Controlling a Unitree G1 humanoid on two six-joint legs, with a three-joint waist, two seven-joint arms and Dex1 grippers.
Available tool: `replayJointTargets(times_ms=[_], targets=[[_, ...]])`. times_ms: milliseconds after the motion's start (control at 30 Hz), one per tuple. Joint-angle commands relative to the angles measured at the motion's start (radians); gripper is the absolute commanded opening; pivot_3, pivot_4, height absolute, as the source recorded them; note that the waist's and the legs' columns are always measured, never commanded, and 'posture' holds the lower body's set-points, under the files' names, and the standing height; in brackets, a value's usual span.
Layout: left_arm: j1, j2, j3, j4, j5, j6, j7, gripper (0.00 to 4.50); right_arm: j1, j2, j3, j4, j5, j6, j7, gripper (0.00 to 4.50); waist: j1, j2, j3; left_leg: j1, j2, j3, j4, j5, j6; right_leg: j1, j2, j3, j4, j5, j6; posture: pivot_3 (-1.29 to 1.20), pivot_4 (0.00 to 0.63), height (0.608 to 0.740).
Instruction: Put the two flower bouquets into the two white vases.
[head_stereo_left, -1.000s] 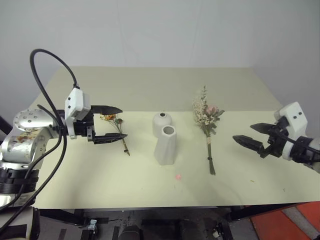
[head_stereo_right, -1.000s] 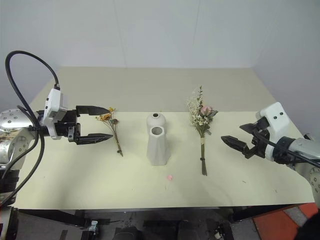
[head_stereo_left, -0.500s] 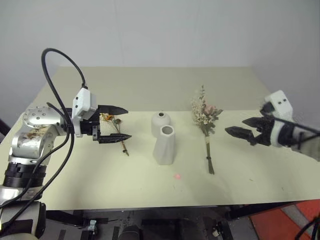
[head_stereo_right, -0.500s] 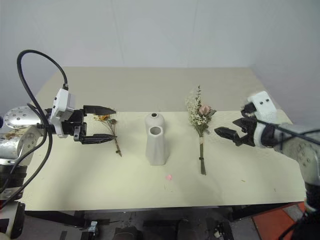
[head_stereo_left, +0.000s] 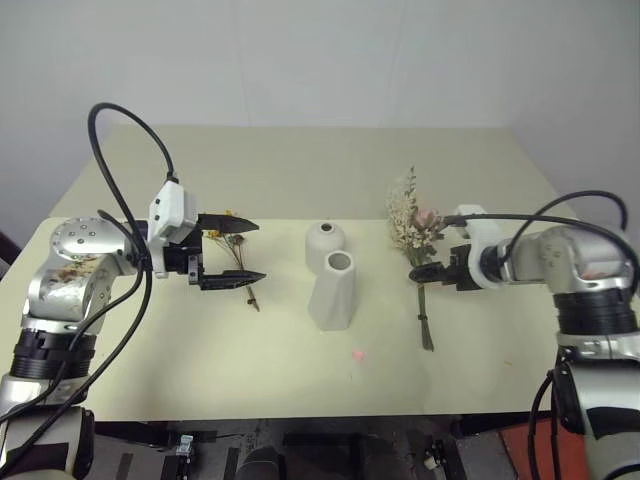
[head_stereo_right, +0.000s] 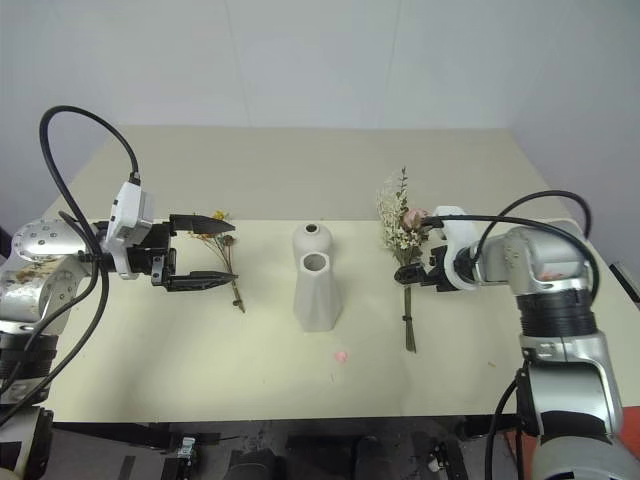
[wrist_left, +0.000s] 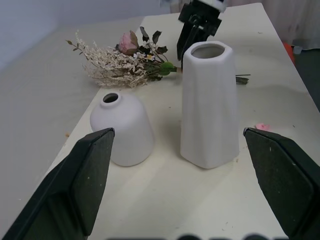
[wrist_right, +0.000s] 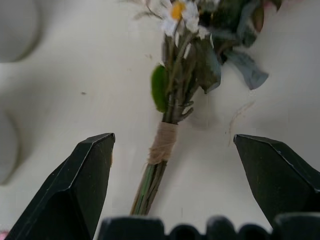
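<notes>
Right of frame centre, the right gripper (head_stereo_left: 424, 272) angles down, open, over the larger bouquet (head_stereo_left: 414, 240) lying on the bench (head_stereo_left: 300, 380). Left gripper (head_stereo_left: 245, 252) open, level, astride the small sprig (head_stereo_left: 236, 258); vases (head_stereo_left: 330, 275) centre. No readable writing.

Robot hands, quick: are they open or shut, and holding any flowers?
Left gripper: open, holding nothing, beside the small sprig.
Right gripper: open, holding nothing, over the larger bouquet.

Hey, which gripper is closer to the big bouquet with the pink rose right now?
The right. The right gripper hangs open right over the twine-wrapped stems of the big bouquet. The left gripper is far across the table, past both vases, open by the small sprig.
</notes>
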Motion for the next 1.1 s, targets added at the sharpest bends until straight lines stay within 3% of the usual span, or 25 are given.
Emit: replayJointTargets(times_ms=[33,167,367,467,533,700,900,1000,1100], targets=[[0.007,0.003,0.035,-0.042,-0.021,-0.005,0.017,4.50,-0.028,0.024,0.041,0.044,-0.048,-0.069,0.021,4.31,-0.001,0.000,0.000,-0.002,0.000,0.000,0.000,0.000,0.000,-0.003,0.000,0.000,0.000,0.000,0.000,0.00,0.150,0.740],[0.023,0.008,0.043,-0.054,-0.024,-0.005,0.028,4.50,-0.025,0.055,0.071,0.084,-0.089,-0.133,0.043,3.33,-0.005,0.000,0.000,-0.005,0.000,0.000,0.001,0.001,-0.001,-0.006,0.000,0.000,0.002,0.001,-0.001,0.00,0.150,0.740],[0.044,0.017,0.058,-0.077,-0.027,0.005,0.040,4.50,-0.011,0.069,0.058,0.069,-0.118,-0.166,0.058,1.11,-0.022,0.000,0.000,-0.004,0.000,0.000,0.002,0.001,-0.001,-0.006,0.000,0.000,0.003,0.002,-0.001,0.00,0.150,0.740],[0.045,0.017,0.060,-0.079,-0.025,0.008,0.043,4.50,0.001,0.074,0.034,0.021,-0.114,-0.154,0.053,0.21,-0.025,0.000,0.000,-0.004,0.000,0.000,0.002,0.001,-0.002,-0.006,0.001,0.000,0.005,0.002,-0.001,0.00,0.150,0.740],[0.045,0.017,0.060,-0.081,-0.026,0.010,0.044,4.50,0.016,0.084,-0.007,-0.021,-0.111,-0.150,0.029,0.19,-0.025,0.000,0.000,-0.004,0.001,0.000,0.002,0.001,-0.002,-0.006,0.001,0.000,0.005,0.002,-0.001,0.00,0.150,0.740],[0.050,0.018,0.057,-0.080,-0.023,0.016,0.049,4.50,0.084,0.161,-0.252,-0.204,-0.086,-0.204,-0.086,0.19,-0.022,0.000,0.000,-0.005,0.000,0.000,0.003,0.001,-0.002,-0.007,0.000,0.000,0.006,0.002,-0.001,0.00,0.150,0.740],[0.052,0.014,0.054,-0.069,-0.022,0.026,0.050,4.50,0.169,0.267,-0.440,-0.443,-0.031,-0.438,-0.134,0.19,-0.020,0.000,0.000,-0.005,0.000,-0.001,0.003,0.001,-0.002,-0.007,0.001,0.000,0.006,0.002,-0.001,0.00,0.150,0.740],[0.051,0.013,0.051,-0.057,-0.018,0.040,0.057,4.50,0.151,0.317,-0.485,-0.509,0.040,-0.515,-0.110,0.19,-0.026,0.000,0.000,-0.003,0.000,0.000,0.003,0.002,-0.003,-0.007,0.000,0.001,0.008,0.003,-0.001,0.00,0.150,0.740],[0.048,0.011,0.047,-0.040,-0.011,0.069,0.079,4.50,0.136,0.360,-0.451,-0.604,0.093,-0.603,-0.080,0.19,-0.027,0.001,0.000,-0.001,0.000,0.000,0.003,0.002,-0.003,-0.007,0.001,0.001,0.012,0.003,-0.001,0.00,0.150,0.740]])
